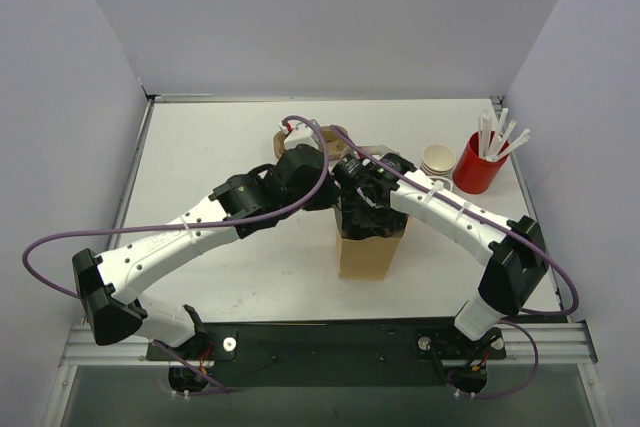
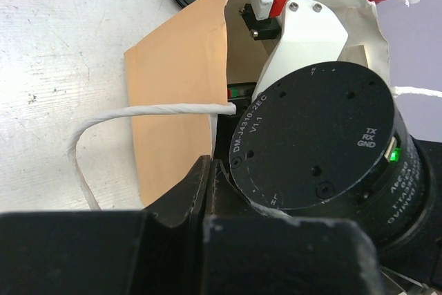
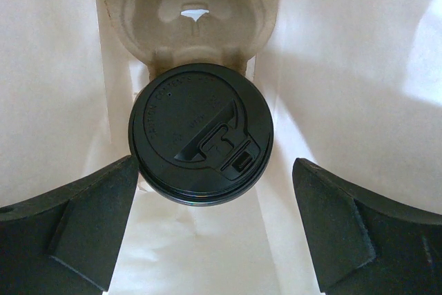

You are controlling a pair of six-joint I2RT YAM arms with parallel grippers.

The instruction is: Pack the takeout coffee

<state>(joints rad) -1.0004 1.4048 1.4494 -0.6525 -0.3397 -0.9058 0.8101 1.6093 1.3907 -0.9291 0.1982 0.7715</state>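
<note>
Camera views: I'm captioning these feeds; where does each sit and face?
Top external: above, behind the bases, looking down; left arm and right arm meet over the brown paper bag.
Left wrist: outside the bag, facing its wall; left fingers at bottom.
Right wrist: inside the bag, looking down on the lidded coffee cup; right fingers flank it.
All three share the bag.

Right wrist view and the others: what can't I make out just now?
Right wrist view: the takeout coffee cup shows only its round black plastic lid, which hides its wall.
Top external view: the brown paper bag's inside is blocked by both arms' wrists.
Left wrist view: much of the bag's inside is covered by the right arm's round black motor.
</note>
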